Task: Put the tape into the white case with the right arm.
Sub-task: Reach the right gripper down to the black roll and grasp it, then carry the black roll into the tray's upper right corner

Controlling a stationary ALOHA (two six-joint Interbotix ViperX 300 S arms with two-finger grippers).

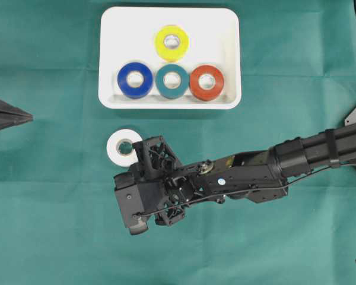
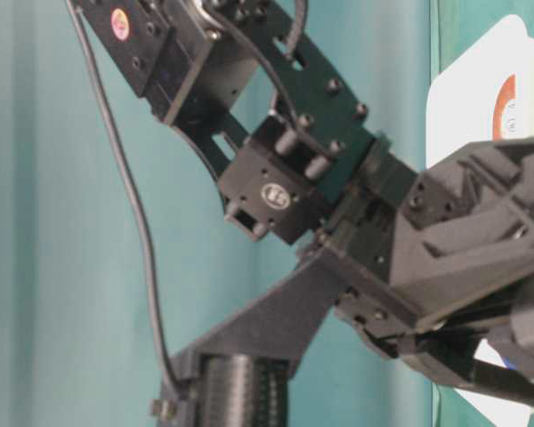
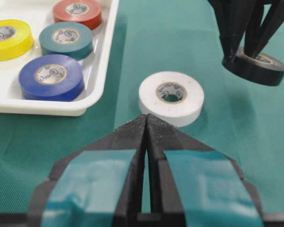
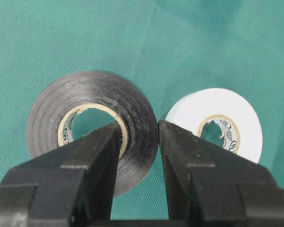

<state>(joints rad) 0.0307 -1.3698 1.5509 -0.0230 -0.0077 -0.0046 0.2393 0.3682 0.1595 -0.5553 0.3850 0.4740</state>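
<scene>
Green cloth covers the tabletop (image 1: 47, 225); white case (image 1: 107, 59) sits at the far edge with yellow roll (image 1: 171, 43), blue roll (image 1: 135, 79), teal roll (image 1: 171, 81) and red roll (image 1: 206, 82) already inside.

Right end effector (image 4: 139, 137) is clamped on the black tape (image 4: 92, 130): one finger through the core, one outside, pinching just the wall on one side. From the left wrist view the roll looks lifted off the cloth, hanging tilted under the fingers.

Left end effector (image 3: 146, 124) is closed, empty, parked at the left edge.

Risks:
- One-wall pinch, so the roll can pivot or slip out during the carry. Fast swing makes it worse.
- White tape (image 1: 124, 148) lies on the cloth just beside the grip and between it and the case. A low path could clip it and shove it toward the rim.
- The case's near row is full. Free floor is beside the yellow roll; dropping short lands the black one on a roll or on the rim, and it may roll off.
- A tilted release could let it land on edge and roll.
</scene>
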